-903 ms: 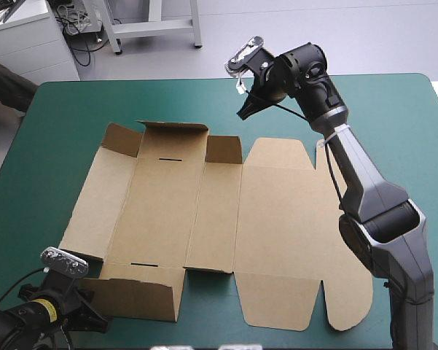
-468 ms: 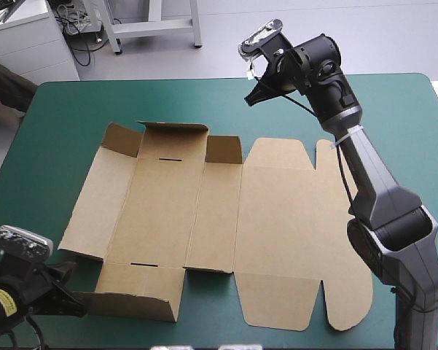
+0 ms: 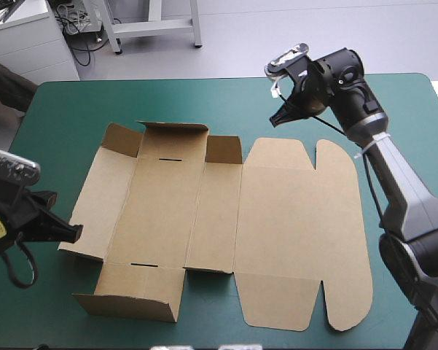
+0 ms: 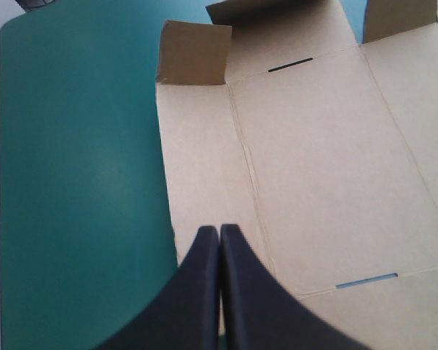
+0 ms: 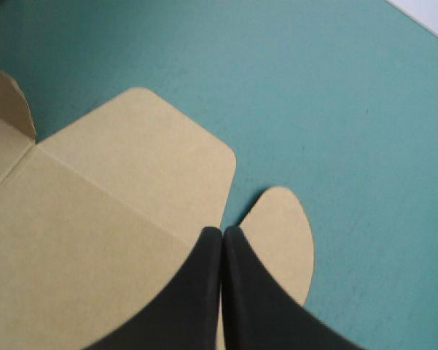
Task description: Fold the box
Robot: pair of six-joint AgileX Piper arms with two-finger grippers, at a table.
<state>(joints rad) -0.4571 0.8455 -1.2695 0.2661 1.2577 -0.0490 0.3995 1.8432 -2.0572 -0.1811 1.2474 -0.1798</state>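
Observation:
The brown box (image 3: 277,226) lies as a cut sheet in the middle of the table, mostly flat. Short flaps (image 3: 175,138) stand up along its far left side, and a low wall (image 3: 131,295) is raised at its near left. My left gripper (image 3: 73,233) is shut at the sheet's left edge. In the left wrist view its tip (image 4: 219,232) hovers over the box's left panel (image 4: 204,175) and holds nothing. My right gripper (image 3: 279,119) is shut and raised above the far right flaps. Its tip (image 5: 222,232) points between two rounded flaps (image 5: 138,146).
The teal-green cover (image 3: 167,102) shows in a wide strip between the box and the table's far edge, and in a wider one along the left side (image 3: 36,153). The right arm (image 3: 401,197) stretches over the table's right part.
My left gripper has moved from the near left corner farther along the box's left edge. My right gripper has swung to the right above the far side. The box's near left wall has tipped outward; the rest has not moved.

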